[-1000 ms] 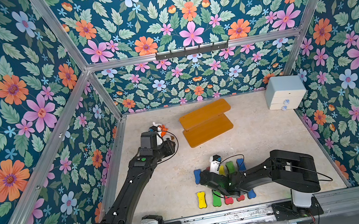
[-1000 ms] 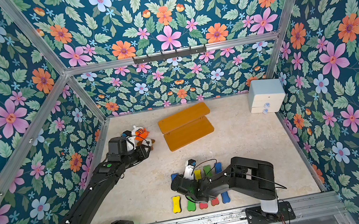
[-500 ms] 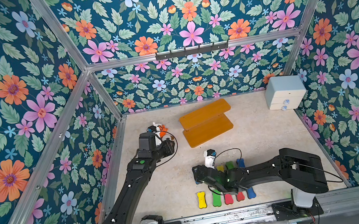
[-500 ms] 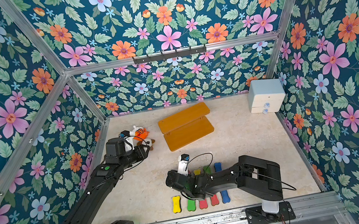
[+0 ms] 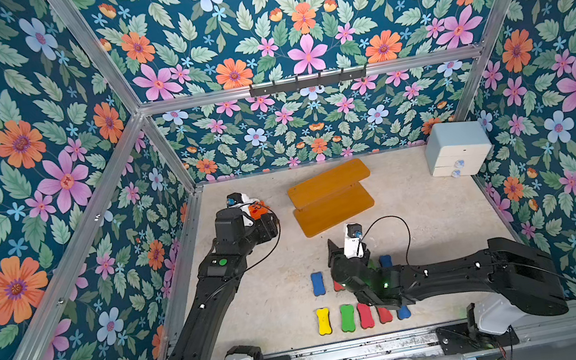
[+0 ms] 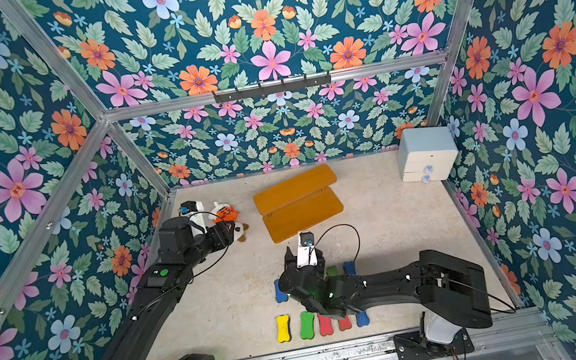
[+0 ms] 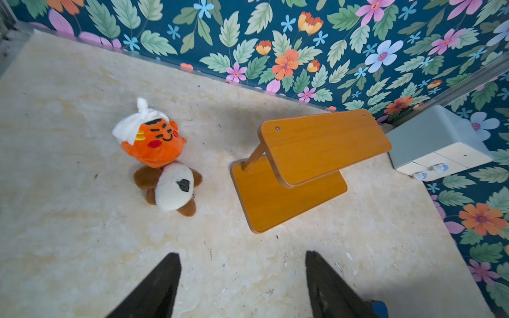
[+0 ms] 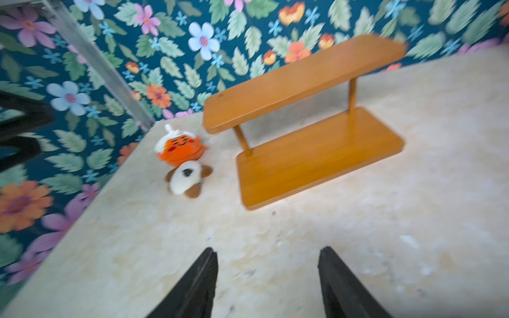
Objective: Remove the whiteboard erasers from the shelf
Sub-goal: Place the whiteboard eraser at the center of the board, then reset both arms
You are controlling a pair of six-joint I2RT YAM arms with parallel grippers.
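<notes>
Whiteboard erasers [image 5: 318, 284] are lying in two short rows on the desk [image 5: 260, 306], back behind the right tool [image 8: 268, 249] and partly under its arm, so not every one is showing. None is sitting on the shelf [image 5: 328, 181]. Both of its boards are showing bare in the wrist views, and it is standing ahead of both tools, well apart from their tips.

The right tool is hanging with its jaws spread wide and nothing between them, pointing at open desk short of the lower board. The left tool [image 7: 242, 256] is likewise gaping wide and empty. The orange plush [image 7: 154, 143] and the brown-white plush [image 7: 173, 190] are lying ahead of it, off to one side and touching each other.

Judging by this, the clearing step is looking finished. The next move is probably calling only for the arms to draw back without brushing the rows.

The erasers are looking like soft, bone-shaped foam blocks in blue, red, yellow and green, light and easy to nudge. The shelf is showing smooth, glossy orange-brown wood with rounded corners and thin round posts. The desk is looking pale, mottled and scuffed.
</notes>
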